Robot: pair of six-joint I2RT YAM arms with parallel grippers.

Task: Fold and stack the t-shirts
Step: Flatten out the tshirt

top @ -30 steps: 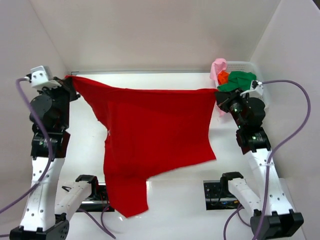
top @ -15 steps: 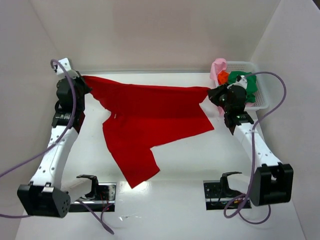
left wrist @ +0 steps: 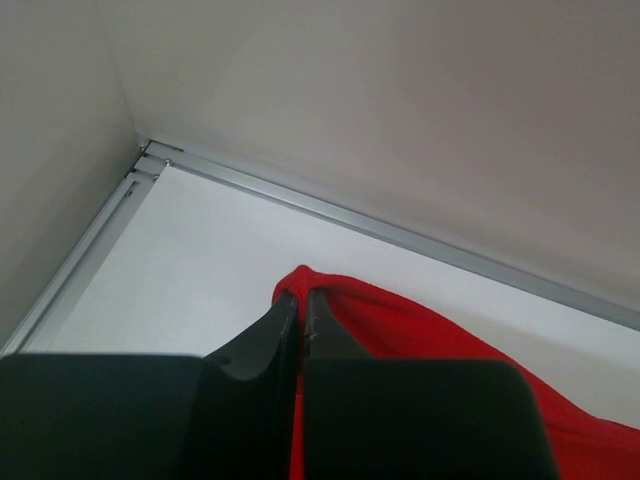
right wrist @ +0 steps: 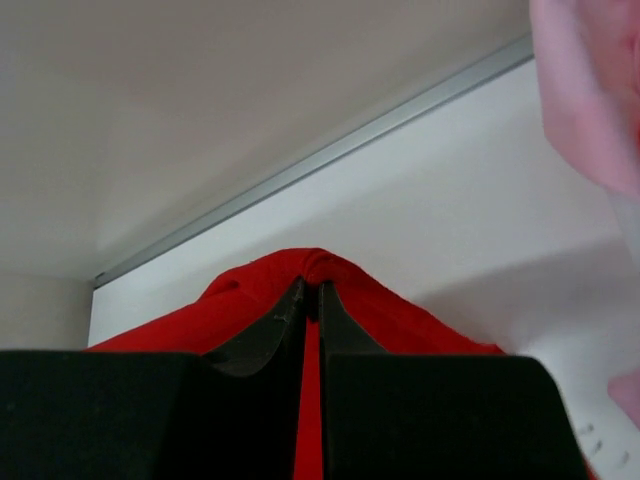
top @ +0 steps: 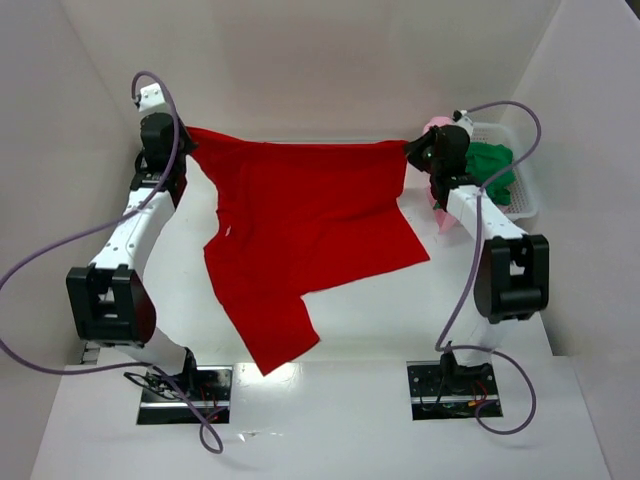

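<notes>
While left fingers [left wrist: 262, 338], right fingers [right wrist: 262, 338] pinch red t-shirt [top: 300, 220], only top view shows green t-shirt [top: 490, 165].

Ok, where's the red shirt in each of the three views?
Top view: red shirt fills the middle, its far edge stretched between the left claw and the right claw.
Left wrist: lower centre to right, corner pinched in the claw.
Right wrist: lower centre, bunched around the claw.
Shared landmark: the metal strip under the back wall.
</notes>
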